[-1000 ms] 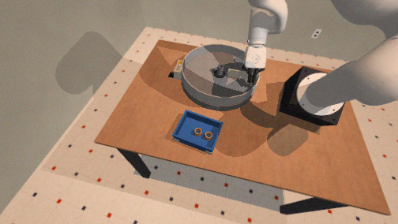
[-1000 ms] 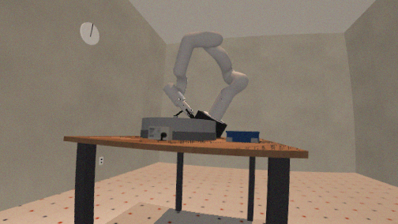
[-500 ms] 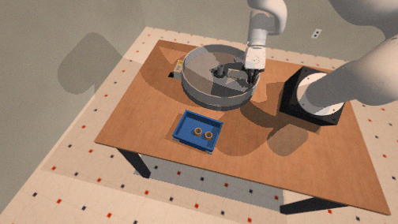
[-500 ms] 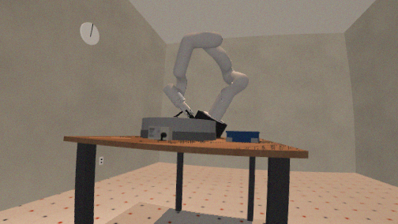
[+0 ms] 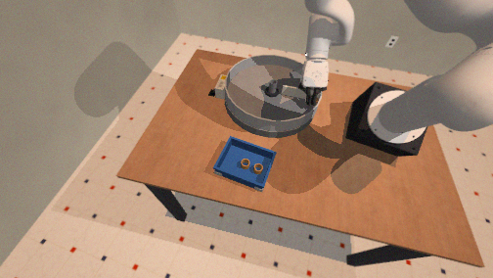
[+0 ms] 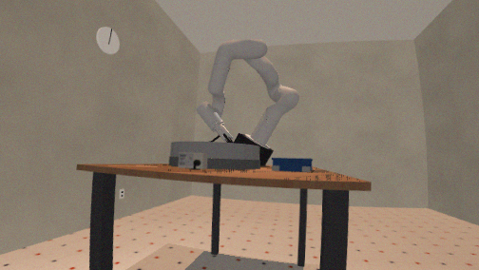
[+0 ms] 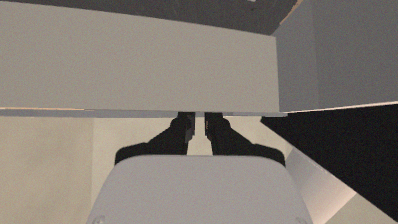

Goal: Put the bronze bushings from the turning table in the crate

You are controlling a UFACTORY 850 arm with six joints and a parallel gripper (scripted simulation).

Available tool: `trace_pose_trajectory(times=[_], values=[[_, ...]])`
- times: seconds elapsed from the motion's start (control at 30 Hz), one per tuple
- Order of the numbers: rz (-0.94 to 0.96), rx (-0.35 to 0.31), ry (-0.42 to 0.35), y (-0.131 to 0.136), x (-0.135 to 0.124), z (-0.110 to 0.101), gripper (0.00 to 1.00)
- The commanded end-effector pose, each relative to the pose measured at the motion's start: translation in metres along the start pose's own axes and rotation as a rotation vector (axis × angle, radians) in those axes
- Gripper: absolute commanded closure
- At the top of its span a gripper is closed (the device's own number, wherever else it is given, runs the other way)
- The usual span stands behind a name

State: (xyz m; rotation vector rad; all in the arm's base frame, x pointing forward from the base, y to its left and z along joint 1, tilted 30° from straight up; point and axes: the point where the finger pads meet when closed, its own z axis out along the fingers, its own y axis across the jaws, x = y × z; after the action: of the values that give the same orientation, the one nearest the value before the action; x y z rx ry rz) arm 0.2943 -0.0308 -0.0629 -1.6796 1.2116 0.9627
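In the top view, two bronze bushings, one (image 5: 246, 167) and another (image 5: 258, 172), stand in the blue crate (image 5: 240, 179) (image 6: 292, 164), short orange-gold rings with their round holes facing up. They sit near each other toward the crate's front wall, with more open floor behind and to the left. The crate rests on the surface (image 5: 161, 147) (image 6: 223, 177), well apart from the high-walled turning table (image 5: 269, 128) (image 6: 216, 151) (image 7: 135, 65). The gripper (image 5: 312, 103) (image 6: 230, 140) (image 7: 200, 97) is at that table's rim, its fingers nearly together on nothing.

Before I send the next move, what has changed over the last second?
Nothing has visibly moved, been gripped or let go. The gripper stays at the turning table, nearly closed; both bronze bushings remain in the crate.
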Motion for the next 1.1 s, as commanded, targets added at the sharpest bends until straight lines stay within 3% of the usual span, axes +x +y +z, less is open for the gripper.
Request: trace_pose_trajectory(times=[0.0, 0.37, 0.4, 1.07], values=[[-0.001, 0.001, 0.001, -0.0005, 0.0022, 0.0017, 0.9], [-0.001, 0.001, 0.001, -0.0005, 0.0022, 0.0017, 0.9], [-0.001, 0.001, 0.001, -0.0005, 0.0022, 0.0017, 1.0], [-0.001, 0.001, 0.001, -0.0005, 0.0022, 0.0017, 1.0]])
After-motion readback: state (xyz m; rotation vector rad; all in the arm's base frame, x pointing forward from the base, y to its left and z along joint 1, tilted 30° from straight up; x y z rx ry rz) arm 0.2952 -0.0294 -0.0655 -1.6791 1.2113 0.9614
